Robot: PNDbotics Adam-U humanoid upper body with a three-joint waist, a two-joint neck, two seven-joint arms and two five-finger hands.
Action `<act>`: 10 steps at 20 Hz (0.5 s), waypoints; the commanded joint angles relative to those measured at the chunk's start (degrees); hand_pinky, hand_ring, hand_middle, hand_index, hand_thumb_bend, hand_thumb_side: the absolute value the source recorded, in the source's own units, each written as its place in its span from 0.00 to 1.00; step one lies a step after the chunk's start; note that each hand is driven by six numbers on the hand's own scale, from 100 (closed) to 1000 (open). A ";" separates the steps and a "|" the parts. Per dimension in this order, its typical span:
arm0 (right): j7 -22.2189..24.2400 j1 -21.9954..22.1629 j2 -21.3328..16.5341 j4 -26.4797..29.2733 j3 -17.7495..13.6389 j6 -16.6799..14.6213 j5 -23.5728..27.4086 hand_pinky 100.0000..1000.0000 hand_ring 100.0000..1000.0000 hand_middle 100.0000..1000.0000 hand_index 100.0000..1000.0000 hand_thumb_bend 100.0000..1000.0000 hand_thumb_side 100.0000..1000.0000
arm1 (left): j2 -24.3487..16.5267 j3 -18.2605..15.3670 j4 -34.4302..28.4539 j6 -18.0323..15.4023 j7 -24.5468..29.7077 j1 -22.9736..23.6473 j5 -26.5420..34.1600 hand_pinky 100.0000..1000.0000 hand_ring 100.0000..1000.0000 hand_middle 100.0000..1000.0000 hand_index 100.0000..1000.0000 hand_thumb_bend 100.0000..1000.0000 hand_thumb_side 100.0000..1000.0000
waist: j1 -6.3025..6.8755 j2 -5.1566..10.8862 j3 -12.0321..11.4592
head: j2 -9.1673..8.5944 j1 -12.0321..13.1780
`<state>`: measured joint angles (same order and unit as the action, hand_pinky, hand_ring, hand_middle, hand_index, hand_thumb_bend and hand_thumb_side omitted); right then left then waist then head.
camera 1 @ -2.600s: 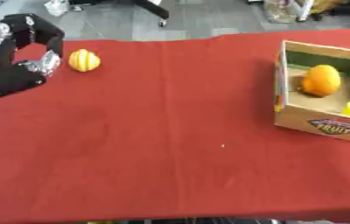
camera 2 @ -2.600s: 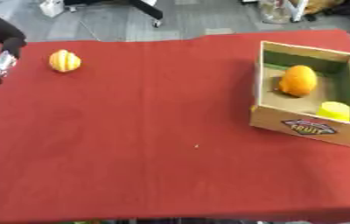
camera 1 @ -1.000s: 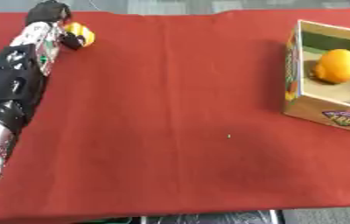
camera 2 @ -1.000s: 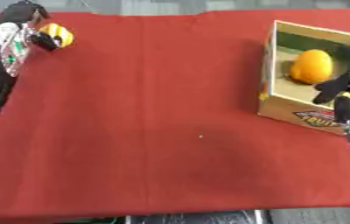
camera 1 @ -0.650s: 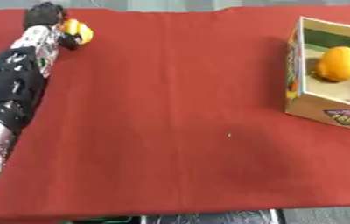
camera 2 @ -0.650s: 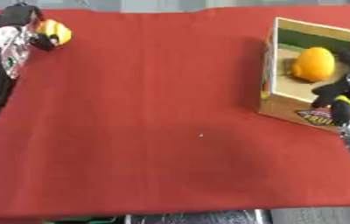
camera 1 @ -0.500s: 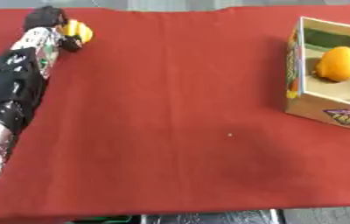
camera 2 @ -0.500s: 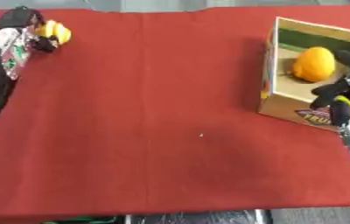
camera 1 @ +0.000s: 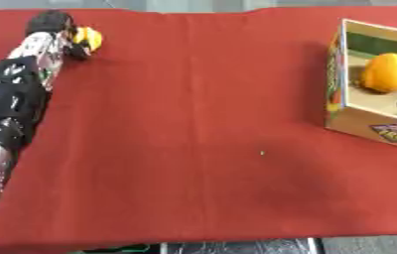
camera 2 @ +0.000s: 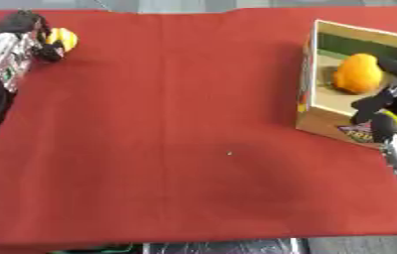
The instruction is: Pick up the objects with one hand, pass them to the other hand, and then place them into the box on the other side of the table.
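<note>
One orange sits inside the box, right hand alongside.

left hand reached onto yellow fruit, right hand moved beside box

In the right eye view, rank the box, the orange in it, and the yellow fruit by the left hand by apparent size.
1. box
2. orange
3. yellow fruit, smallest as seen, but the left hand covers part of it and it lies farther away, so its true size against the orange is unsure.
</note>
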<state>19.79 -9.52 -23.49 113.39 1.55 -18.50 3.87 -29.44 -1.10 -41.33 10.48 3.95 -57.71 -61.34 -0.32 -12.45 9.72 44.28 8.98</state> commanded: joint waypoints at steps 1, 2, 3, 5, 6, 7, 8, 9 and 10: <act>0.66 -0.43 -1.53 1.20 0.60 0.99 1.65 0.68 0.49 0.40 1.00 0.00 0.47 | -4.28 2.74 -8.90 -4.36 -0.42 -0.27 5.82 0.54 0.35 0.28 0.37 0.00 0.14 | 0.15 2.15 -0.49 | -0.16 -0.72; 1.12 -0.53 -1.65 1.20 1.02 1.47 2.41 0.68 0.49 0.40 1.00 0.00 0.47 | -5.25 3.88 -12.02 -5.73 0.07 0.23 7.79 0.54 0.35 0.28 0.37 0.00 0.14 | 0.25 2.42 -0.75 | -0.16 -0.94; 1.62 -0.67 -1.76 1.20 1.45 1.99 3.24 0.68 0.48 0.40 1.00 0.00 0.49 | -6.16 4.94 -15.10 -6.87 0.67 0.78 9.71 0.55 0.35 0.29 0.37 0.00 0.13 | 0.36 2.65 -0.97 | -0.16 -1.13; 2.85 -1.12 -1.89 1.20 2.73 3.75 5.51 0.67 0.48 0.39 1.00 0.00 0.53 | -8.20 7.35 -22.85 -9.53 2.15 2.36 14.54 0.55 0.36 0.30 0.38 0.00 0.12 | 0.60 3.16 -1.45 | -0.16 -1.52; 3.49 -1.37 -1.85 1.20 3.57 5.14 7.00 0.67 0.48 0.39 1.00 0.00 0.55 | -9.24 8.54 -26.96 -10.71 3.02 3.30 16.89 0.55 0.36 0.30 0.38 0.00 0.11 | 0.72 3.38 -1.66 | -0.16 -1.73; 4.29 -1.69 -1.70 1.20 4.49 6.75 8.64 0.66 0.47 0.39 1.00 0.00 0.58 | -10.15 9.72 -31.31 -11.80 4.05 4.30 19.39 0.55 0.36 0.30 0.39 0.00 0.11 | 0.85 3.58 -1.87 | -0.16 -1.92; 5.24 -2.04 -1.39 1.20 5.61 8.70 10.53 0.66 0.47 0.38 1.00 0.00 0.63 | -11.00 10.88 -35.88 -12.95 5.17 5.41 21.99 0.56 0.37 0.31 0.39 0.00 0.10 | 0.98 3.77 -2.07 | -0.16 -2.10; 6.23 -2.43 -1.00 1.20 6.78 10.92 12.66 0.66 0.47 0.38 1.00 0.00 0.68 | -11.69 11.94 -40.44 -13.99 6.30 6.42 24.44 0.56 0.36 0.31 0.40 0.00 0.09 | 1.12 3.96 -2.29 | -0.16 -2.31; 7.31 -2.88 -0.61 1.20 8.03 13.49 15.13 0.66 0.46 0.38 1.00 0.00 0.72 | -12.26 12.96 -45.00 -14.88 7.42 7.30 26.79 0.56 0.36 0.31 0.40 0.00 0.08 | 1.26 4.15 -2.52 | -0.16 -2.56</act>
<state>26.18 -11.74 -23.67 113.39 8.64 -7.22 16.54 -38.96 10.98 -80.54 -3.12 10.27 -49.60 -37.39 0.24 -10.43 7.11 44.28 6.76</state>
